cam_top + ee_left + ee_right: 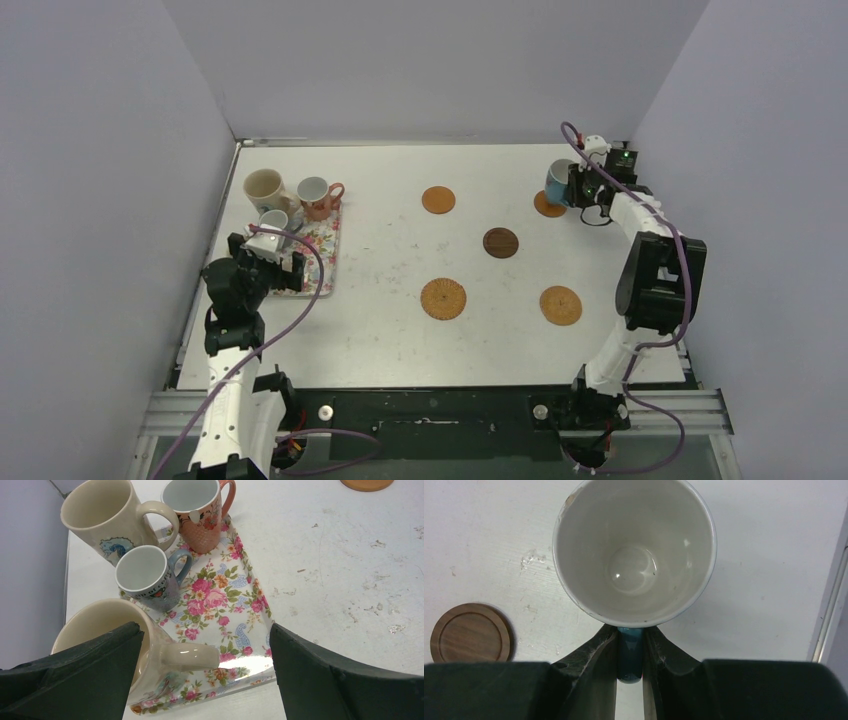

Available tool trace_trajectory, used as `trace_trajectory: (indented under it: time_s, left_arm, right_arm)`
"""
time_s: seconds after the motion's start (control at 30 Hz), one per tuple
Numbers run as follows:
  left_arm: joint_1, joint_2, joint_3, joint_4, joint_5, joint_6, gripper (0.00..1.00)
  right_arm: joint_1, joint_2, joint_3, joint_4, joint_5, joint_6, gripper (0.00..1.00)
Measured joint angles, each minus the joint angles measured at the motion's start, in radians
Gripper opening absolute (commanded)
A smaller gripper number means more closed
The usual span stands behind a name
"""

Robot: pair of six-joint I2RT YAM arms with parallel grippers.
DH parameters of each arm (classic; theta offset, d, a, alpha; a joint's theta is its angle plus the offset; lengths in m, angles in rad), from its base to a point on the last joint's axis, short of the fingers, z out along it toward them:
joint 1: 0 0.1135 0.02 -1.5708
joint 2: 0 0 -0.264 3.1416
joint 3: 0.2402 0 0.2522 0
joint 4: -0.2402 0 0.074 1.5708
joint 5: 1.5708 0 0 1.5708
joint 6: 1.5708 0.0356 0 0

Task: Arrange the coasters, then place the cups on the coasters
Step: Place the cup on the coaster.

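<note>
My right gripper [578, 186] [629, 640] is shut on the handle of the light blue cup [557, 181] [634, 555] at the far right, over an orange coaster [548, 206] that peeks out beside it. Whether the cup rests on that coaster I cannot tell. Other coasters lie on the table: orange ones [438, 200] [443, 299] [561, 305] and a dark brown one [501, 243] [470, 632]. My left gripper [268, 262] [205, 647] is open over the floral tray, with a cream cup's [100, 625] handle between its fingers, untouched.
The floral tray [325, 250] [225, 600] at the left holds another cream cup [265, 189] [102, 517], a salmon-pink cup [316, 197] [200, 510] and a small grey cup [273, 221] [145, 577]. Walls stand close on the left, back and right.
</note>
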Motion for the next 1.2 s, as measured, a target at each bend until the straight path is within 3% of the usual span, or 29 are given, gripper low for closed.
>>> trace_trajectory:
  time_s: [1.2]
  left_arm:
    - [0.0, 0.01, -0.004, 0.0, 0.0, 0.001, 0.97]
  right_arm:
    - [0.063, 0.036, 0.001, 0.001, 0.083, -0.029, 0.0]
